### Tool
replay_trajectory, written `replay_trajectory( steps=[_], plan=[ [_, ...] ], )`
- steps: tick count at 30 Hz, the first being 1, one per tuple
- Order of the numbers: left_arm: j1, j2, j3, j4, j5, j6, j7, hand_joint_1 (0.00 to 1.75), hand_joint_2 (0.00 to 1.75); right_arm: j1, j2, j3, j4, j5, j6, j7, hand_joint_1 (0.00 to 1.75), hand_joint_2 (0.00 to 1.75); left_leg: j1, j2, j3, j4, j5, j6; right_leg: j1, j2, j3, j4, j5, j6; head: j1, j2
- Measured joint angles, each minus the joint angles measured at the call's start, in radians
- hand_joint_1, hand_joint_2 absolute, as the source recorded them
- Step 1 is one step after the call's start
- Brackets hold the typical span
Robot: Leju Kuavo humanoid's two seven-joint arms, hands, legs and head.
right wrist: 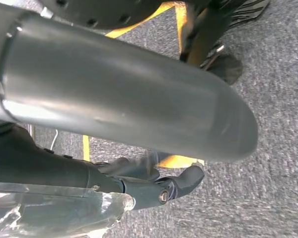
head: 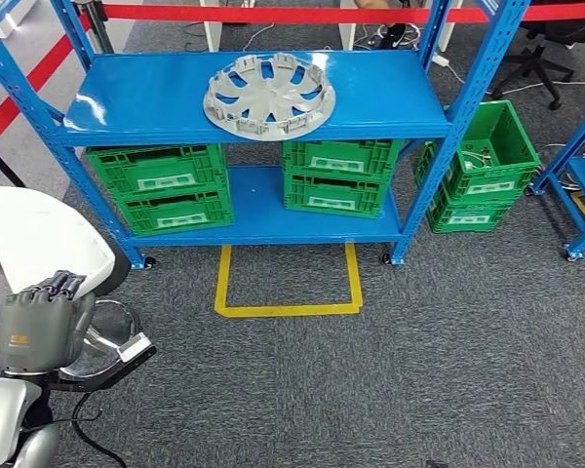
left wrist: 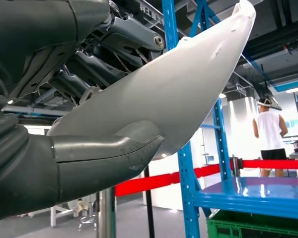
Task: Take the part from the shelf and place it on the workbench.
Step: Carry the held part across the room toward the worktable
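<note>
Grey carpet fronts the blue shelf (head: 165,97); the wheel cover (head: 269,96) lies flat, far ahead of the left hand (head: 43,327), which clutches a white panel (head: 35,239).

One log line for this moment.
left hand: holds white panel | wheel cover: on blue shelf | right hand: state unclear

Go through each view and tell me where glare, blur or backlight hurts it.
Head view: sharp and evenly lit, only mild sheen on the blue shelf beside the hubcap. Left wrist view: no strong backlight behind, the left robot hand is simply dark grey. Right wrist view: the right robot hand sits very close and soft; the carpet looks smeared.
</note>
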Motion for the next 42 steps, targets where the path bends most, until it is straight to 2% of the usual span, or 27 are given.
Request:
replay_trajectory(
  steps=[2,4,6,8,9,10,11,12,14,16,17,19,20,22,24,25,26,27,29,31,33,35,37,39,40,41,42],
  plan=[
    [0.000,-0.001,0.002,0.000,0.000,0.000,0.000,1.75,1.75,-0.003,0.000,0.000,0.000,0.000,0.000,-0.002,0.00,0.00,-0.001,0.001,-0.008,0.002,0.018,-0.008,0.004,0.001,0.041,-0.077,-0.025,-0.004,0.000,0.000],
    [0.001,-0.001,0.003,0.000,0.001,0.000,0.000,1.75,1.75,-0.001,0.001,0.000,0.000,0.001,0.000,-0.002,0.00,0.00,0.001,0.000,-0.016,0.004,0.019,-0.019,0.002,0.000,0.022,-0.077,-0.012,-0.016,0.000,0.000],
    [0.003,-0.001,0.005,0.000,0.003,-0.001,-0.001,1.75,1.75,0.000,0.002,0.000,0.000,0.002,-0.001,-0.001,0.00,0.00,0.003,-0.001,-0.034,0.051,-0.052,-0.032,-0.002,-0.004,0.001,-0.076,0.011,-0.032,-0.003,0.000],
    [0.004,-0.001,0.006,0.000,0.004,-0.001,-0.001,1.75,1.75,0.000,0.002,0.000,0.000,0.005,-0.002,-0.001,0.00,0.00,0.008,-0.002,-0.060,0.169,-0.160,-0.043,-0.002,-0.005,-0.022,-0.074,0.036,-0.040,-0.005,0.000],
    [0.003,-0.001,0.006,0.000,0.005,-0.001,-0.001,1.75,1.75,-0.001,0.002,0.000,0.000,0.007,-0.002,-0.001,0.00,0.00,0.010,-0.002,-0.071,0.234,-0.191,-0.046,-0.002,-0.005,-0.036,-0.072,0.047,-0.040,-0.006,0.000],
    [0.004,-0.001,0.006,0.000,0.006,-0.001,-0.001,1.75,1.75,0.000,0.002,0.000,0.000,0.009,-0.002,-0.001,0.00,0.00,0.012,-0.002,-0.072,0.282,-0.197,-0.048,-0.002,-0.005,-0.053,-0.069,0.059,-0.039,-0.006,0.000],
    [0.004,-0.001,0.006,0.001,0.006,-0.001,-0.001,1.75,1.75,0.000,0.002,0.000,0.000,0.011,-0.001,-0.001,0.00,0.00,0.014,-0.002,-0.063,0.301,-0.181,-0.050,-0.002,-0.005,-0.070,-0.066,0.069,-0.037,-0.006,0.000],
    [0.004,-0.001,0.006,0.001,0.007,-0.001,-0.001,1.75,1.75,0.000,0.002,0.000,0.000,0.013,-0.001,-0.001,0.00,0.00,0.015,-0.002,-0.039,0.285,-0.152,-0.050,-0.003,-0.005,-0.086,-0.063,0.078,-0.034,-0.006,0.000],
    [0.003,-0.001,0.006,0.001,0.007,-0.001,-0.001,1.75,1.75,0.000,0.002,0.000,0.000,0.015,-0.001,-0.001,0.00,0.00,0.018,-0.002,0.049,0.175,-0.109,-0.050,-0.003,-0.004,-0.112,-0.058,0.093,-0.025,-0.006,0.000],
    [-0.001,-0.001,0.006,0.000,0.014,-0.001,-0.004,1.75,1.75,-0.001,0.002,0.000,0.000,0.016,-0.002,-0.001,0.00,0.00,0.018,-0.003,0.136,0.041,-0.119,-0.043,-0.001,-0.004,-0.131,-0.053,0.108,-0.014,-0.006,0.000],
    [-0.003,-0.002,0.006,0.000,0.020,-0.002,-0.006,1.75,1.75,-0.001,0.002,0.000,0.000,0.017,-0.002,-0.002,0.00,0.00,0.017,-0.003,0.156,0.001,-0.129,-0.039,0.000,-0.004,-0.139,-0.051,0.116,-0.009,-0.005,0.000],
    [-0.001,-0.002,0.006,0.001,0.034,-0.006,-0.012,1.75,1.75,0.000,0.002,0.000,0.000,0.018,-0.002,-0.002,0.00,0.00,0.017,-0.003,0.150,-0.019,-0.131,-0.027,-0.001,-0.004,-0.156,-0.049,0.126,0.000,-0.005,0.000],
    [0.002,-0.002,0.007,0.001,0.039,-0.008,-0.013,1.75,1.75,0.003,0.002,0.000,0.000,0.018,-0.002,-0.002,0.00,0.00,0.017,-0.002,0.145,-0.019,-0.126,-0.020,-0.002,-0.003,-0.166,-0.037,0.116,0.004,-0.004,0.000],
    [0.005,-0.002,0.007,0.001,0.044,-0.010,-0.013,1.75,1.75,0.007,0.003,0.000,0.000,0.019,-0.004,-0.002,0.00,0.00,0.018,0.000,0.138,-0.020,-0.117,-0.005,-0.003,-0.003,-0.202,0.049,0.057,0.011,0.000,0.000],
    [0.007,-0.003,0.008,0.001,0.047,-0.010,-0.014,1.75,1.75,0.009,0.004,0.000,0.000,0.019,-0.005,-0.002,0.00,0.00,0.015,0.001,0.133,-0.019,-0.111,0.002,-0.003,-0.003,-0.249,0.188,-0.010,0.016,0.002,0.000],
    [0.008,-0.003,0.008,0.001,0.047,-0.010,-0.014,1.75,1.75,0.009,0.005,0.000,0.000,0.019,-0.005,-0.002,0.00,0.00,0.013,0.001,0.131,-0.018,-0.108,0.003,-0.003,-0.003,-0.261,0.234,-0.025,0.017,0.002,0.000],
    [0.008,-0.003,0.008,0.001,0.048,-0.010,-0.015,1.75,1.75,0.009,0.005,0.000,0.000,0.019,-0.006,-0.002,0.00,0.00,0.012,0.001,0.129,-0.017,-0.107,0.004,-0.003,-0.003,-0.253,0.239,-0.020,0.016,0.002,0.000],
    [0.009,-0.003,0.008,0.001,0.050,-0.010,-0.016,1.75,1.75,0.009,0.005,0.000,0.000,0.020,-0.006,-0.002,0.00,0.00,0.011,0.001,0.129,-0.016,-0.106,0.003,-0.002,-0.003,-0.226,0.203,0.002,0.014,0.002,0.000],
    [0.009,-0.004,0.010,0.000,0.053,-0.010,-0.017,1.75,1.75,0.007,0.005,0.000,0.000,0.020,-0.006,-0.002,0.00,0.00,0.010,0.000,0.128,-0.010,-0.107,0.001,-0.001,-0.001,-0.142,0.068,0.055,0.008,0.002,0.000],
    [0.008,-0.004,0.012,0.000,0.055,-0.010,-0.017,1.75,1.75,0.003,0.005,0.000,0.000,0.020,-0.006,-0.002,0.00,0.00,0.007,-0.002,0.116,0.002,-0.104,-0.006,0.000,0.001,-0.097,-0.014,0.075,0.003,0.002,0.000],
    [0.009,-0.003,0.014,0.000,0.056,-0.009,-0.018,1.75,1.75,0.002,0.007,0.001,0.000,0.023,-0.006,-0.002,0.00,0.00,0.005,-0.002,0.101,0.011,-0.098,-0.016,0.001,0.004,-0.101,-0.023,0.074,-0.001,0.001,0.000],
    [0.011,-0.003,0.017,0.000,0.058,-0.008,-0.018,1.75,1.75,0.004,0.008,0.000,0.000,0.026,-0.008,-0.002,0.00,0.00,0.006,-0.002,0.090,0.022,-0.111,-0.028,-0.003,0.003,-0.109,-0.027,0.078,-0.012,0.001,0.000],
    [0.012,-0.002,0.025,0.000,0.063,-0.007,-0.018,1.75,1.75,0.002,0.008,0.000,0.000,0.030,-0.013,-0.002,0.00,0.00,0.007,-0.002,0.062,0.095,-0.172,-0.039,-0.008,0.002,-0.120,-0.032,0.089,-0.026,-0.001,0.000],
    [0.015,0.000,0.032,0.000,0.067,-0.005,-0.018,1.75,1.75,0.001,0.009,0.001,0.000,0.032,-0.017,-0.002,0.00,0.00,0.010,-0.002,0.013,0.230,-0.251,-0.047,-0.007,0.001,-0.137,-0.031,0.102,-0.034,-0.004,0.000],
    [0.017,0.000,0.033,0.000,0.069,-0.005,-0.018,1.75,1.75,0.001,0.010,0.001,0.000,0.033,-0.018,-0.002,0.00,0.00,0.011,-0.002,-0.003,0.281,-0.273,-0.049,-0.006,0.000,-0.147,-0.031,0.110,-0.036,-0.004,0.000],
    [0.019,0.000,0.034,0.000,0.069,-0.005,-0.019,1.75,1.75,0.001,0.011,0.001,0.000,0.033,-0.018,-0.002,0.00,0.00,0.011,-0.002,-0.002,0.298,-0.276,-0.049,-0.006,0.000,-0.157,-0.031,0.119,-0.036,-0.004,0.000],
    [0.021,0.001,0.035,0.000,0.070,-0.005,-0.019,1.75,1.75,0.000,0.012,0.001,0.000,0.033,-0.018,-0.002,0.00,0.00,0.011,-0.002,0.020,0.273,-0.260,-0.049,-0.006,-0.001,-0.166,-0.031,0.128,-0.036,-0.004,0.000]
  ],
)
